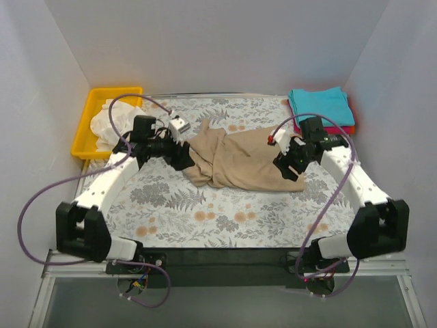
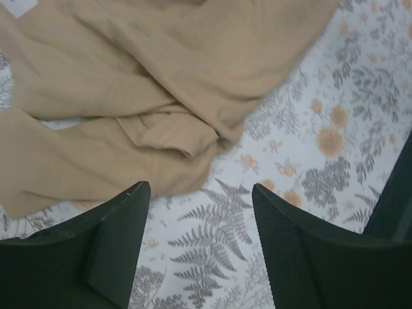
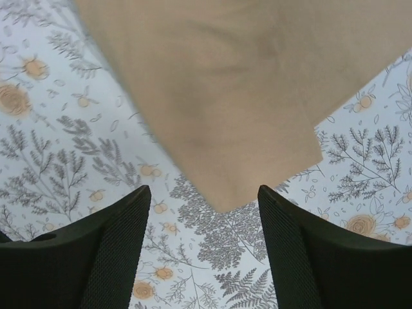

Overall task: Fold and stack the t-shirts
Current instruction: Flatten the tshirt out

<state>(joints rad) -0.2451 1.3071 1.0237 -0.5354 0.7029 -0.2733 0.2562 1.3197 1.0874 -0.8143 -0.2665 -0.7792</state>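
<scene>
Our left gripper (image 2: 201, 193) and right gripper (image 3: 204, 193) gape empty (equally near); the tan t-shirt (image 3: 225, 96) lies at their twelve o'clock, long axis nine-to-three.

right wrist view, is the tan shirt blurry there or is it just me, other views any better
Right wrist: the tan shirt looks soft, its folds smeared, while the fern-print cloth is fairly sharp. Left wrist: the shirt's creases read clearly; the left pincer is near-black with little detail. Top external: even, soft light, faint shadows, no glare.
</scene>
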